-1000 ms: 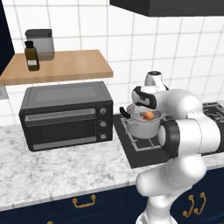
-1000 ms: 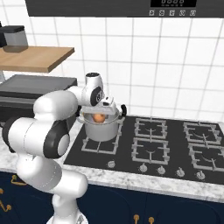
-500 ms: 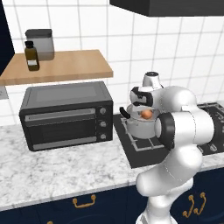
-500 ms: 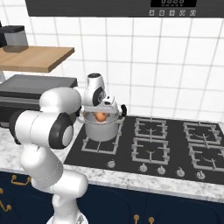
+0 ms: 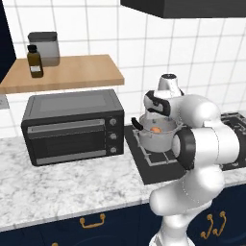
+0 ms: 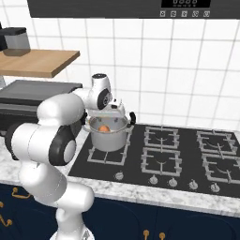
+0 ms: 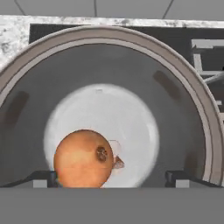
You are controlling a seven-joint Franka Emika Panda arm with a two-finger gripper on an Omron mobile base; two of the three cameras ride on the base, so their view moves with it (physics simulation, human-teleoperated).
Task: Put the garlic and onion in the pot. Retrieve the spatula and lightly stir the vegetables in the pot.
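The steel pot (image 5: 156,139) (image 6: 109,138) stands on the front left burner of the hob. The orange-brown onion (image 7: 83,159) (image 5: 156,129) (image 6: 104,128) is falling inside the pot, left of centre. A small pale piece (image 7: 116,160) peeks out at the onion's right edge; I cannot tell whether it is the garlic. My gripper (image 7: 110,178) (image 5: 160,115) (image 6: 111,112) hangs just over the pot's mouth, pointing down into it. It is open: the right fingertip (image 7: 179,176) stands well clear of the onion. The spatula is out of view.
A black toaster oven (image 5: 72,125) sits on the marble counter (image 5: 62,187) left of the hob (image 6: 187,154). Above it a wooden shelf (image 5: 67,72) carries a brown bottle (image 5: 34,61) and a grey canister (image 5: 45,48). A range hood (image 6: 140,7) hangs overhead.
The jaws have spread wider and the onion has dropped from between them and is still falling into the pot. The arm has barely moved.
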